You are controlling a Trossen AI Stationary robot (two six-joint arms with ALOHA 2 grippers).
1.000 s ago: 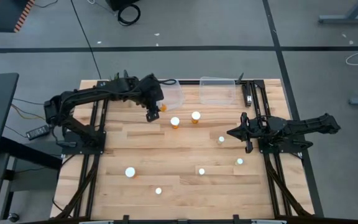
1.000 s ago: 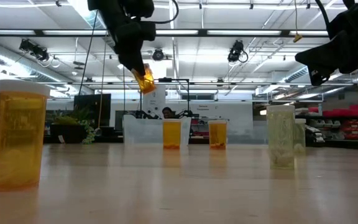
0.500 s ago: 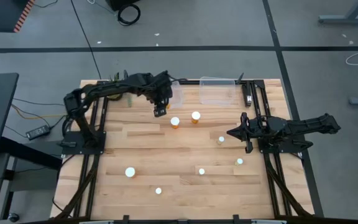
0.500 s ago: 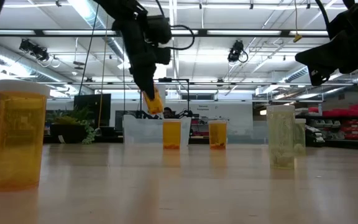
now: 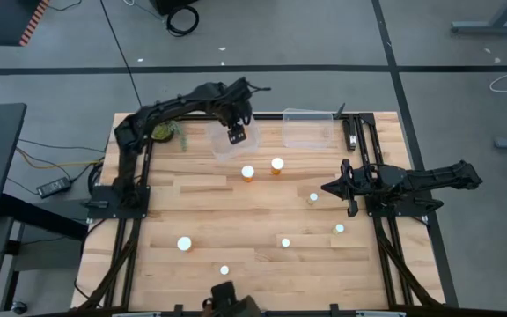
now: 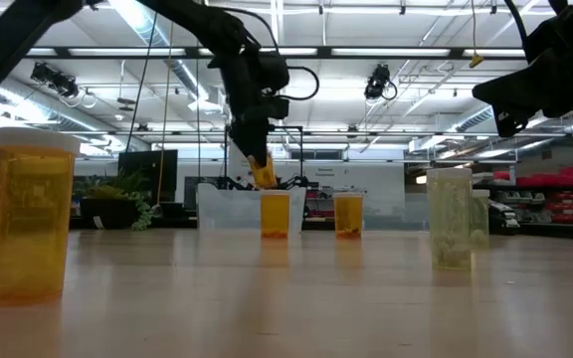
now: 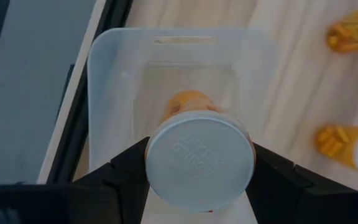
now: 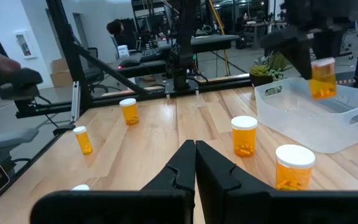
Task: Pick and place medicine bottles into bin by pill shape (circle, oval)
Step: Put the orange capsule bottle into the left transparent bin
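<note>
Hanging upper centre over clear tub (image 5: pixel 227 141), left gripper (image 5: pixel 236 134) clamped on bottle (image 7: pixel 199 155): probably light, rigid, slippery; best held mid-body.

No legible text or labels anywhere.

Left gripper (image 5: pixel 236 135) clamps a bottle (image 7: pixel 199 155) above the left bin (image 5: pixel 221 145); the bin interior below is unobstructed. Two bottles (image 5: pixel 248 173) (image 5: pixel 277 165) stand at 5 o'clock of the bin. Table centre (image 5: pixel 236 216) is open; right gripper (image 5: pixel 328 187) hangs at 3 o'clock.
</note>
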